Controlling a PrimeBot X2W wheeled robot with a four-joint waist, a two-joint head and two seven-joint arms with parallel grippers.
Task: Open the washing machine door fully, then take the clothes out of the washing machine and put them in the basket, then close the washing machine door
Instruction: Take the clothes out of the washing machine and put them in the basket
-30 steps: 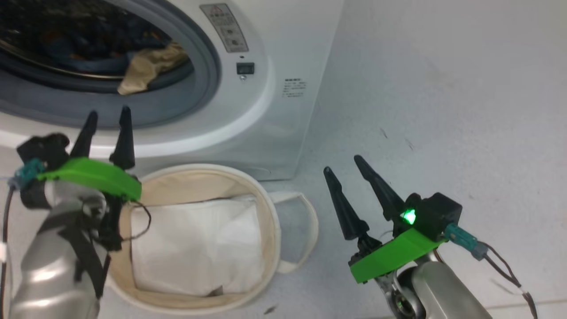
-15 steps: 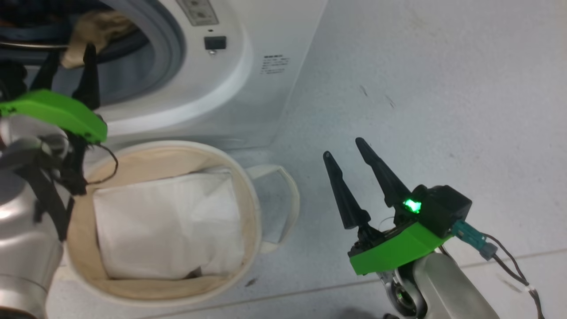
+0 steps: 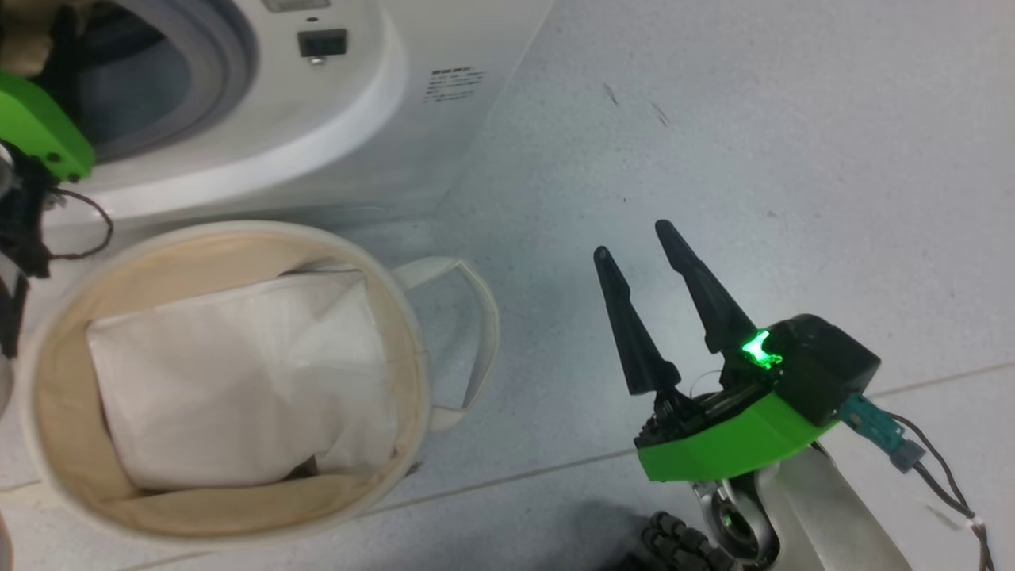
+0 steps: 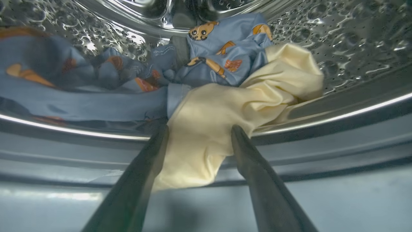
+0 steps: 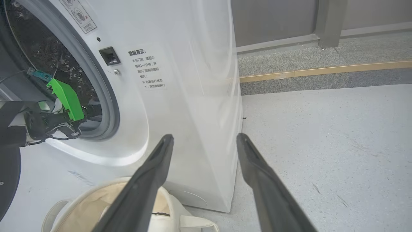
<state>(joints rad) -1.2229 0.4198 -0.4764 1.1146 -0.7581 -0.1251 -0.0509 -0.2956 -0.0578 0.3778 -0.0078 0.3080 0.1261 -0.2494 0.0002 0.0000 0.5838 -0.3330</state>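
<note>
The soft blue bear-printed garment [image 4: 225, 54] lies heaped in the perforated steel drum [image 4: 347, 42] of the white front-loading washing machine [image 5: 193, 96]. Its cream reverse fold spills over the drum's front lip onto the grey gasket [image 4: 322, 154]. That fold hangs between the left gripper [image 4: 198, 133]'s spread fingers, unclamped. The right gripper [image 3: 634, 240] hovers over the floor [image 3: 793, 119], parted and empty, beside the round cream canvas basket [image 3: 238, 231].

Even, diffuse light washes the pale floor [image 3: 714, 119] in the head view — shadows are soft, the darkest pooling below the right tool [image 3: 633, 239], where a green lamp [image 3: 757, 349] flares. Inside the washing machine [image 4: 354, 38] the perforated steel throws hard glare, the near fingers [image 4: 135, 180] blur — and the wide-angle lens bows straight edges in both wrist views.
</note>
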